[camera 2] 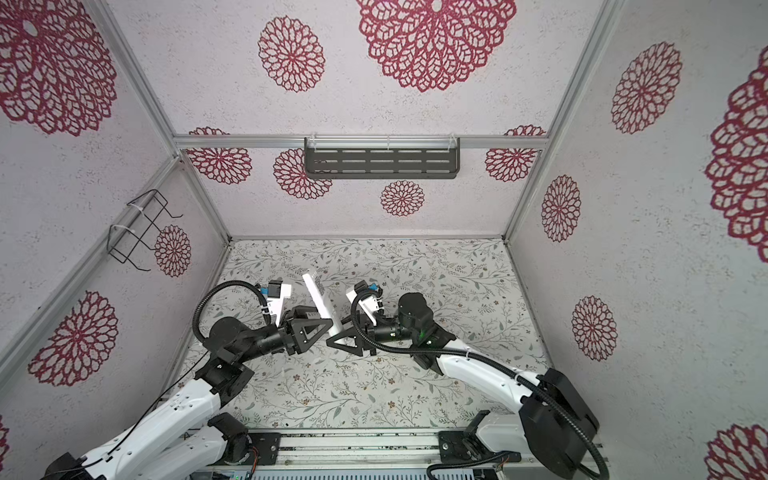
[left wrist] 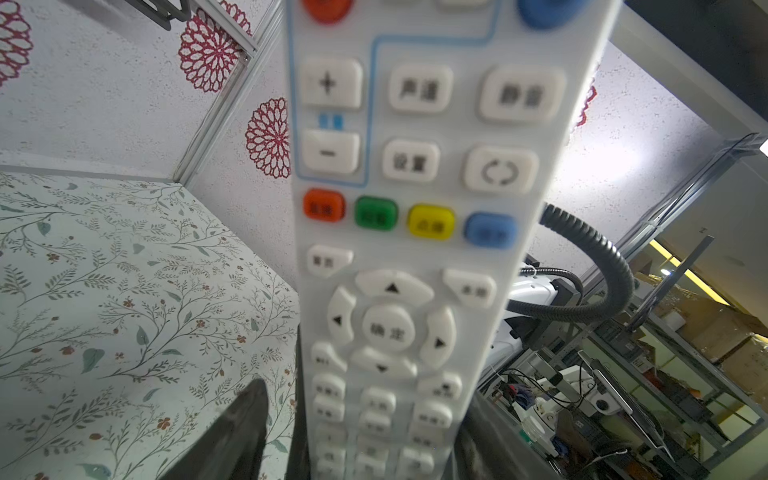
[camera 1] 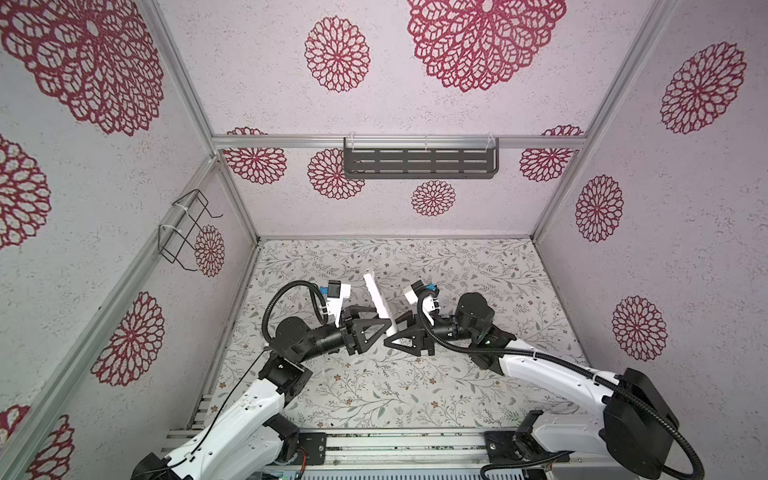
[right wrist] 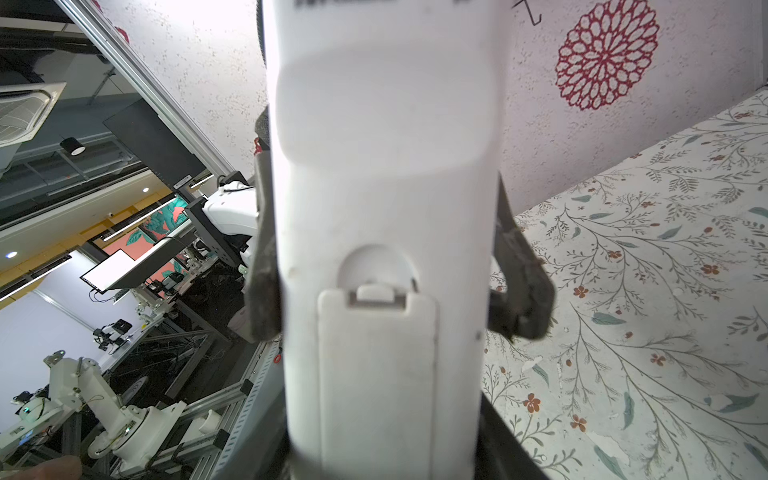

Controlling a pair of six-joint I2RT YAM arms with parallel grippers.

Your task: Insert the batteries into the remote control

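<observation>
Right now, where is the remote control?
In both top views the remote control is up off the table, tilted, near the middle, its lower end between the left fingers and the right fingers.

Left gripper [camera 1: 383, 318] — right gripper [camera 1: 391, 332], tip-to-tip

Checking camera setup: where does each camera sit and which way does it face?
Both top views: high at the front, looking down into the booth; both arms meet at the remote.
Left wrist: on the left arm, facing the remote's button side; its own fingers show.
Right wrist: on the right arm, facing the remote's back; the left pincer flanks it.
Shared: wrist views see the remote's opposite faces.
</observation>
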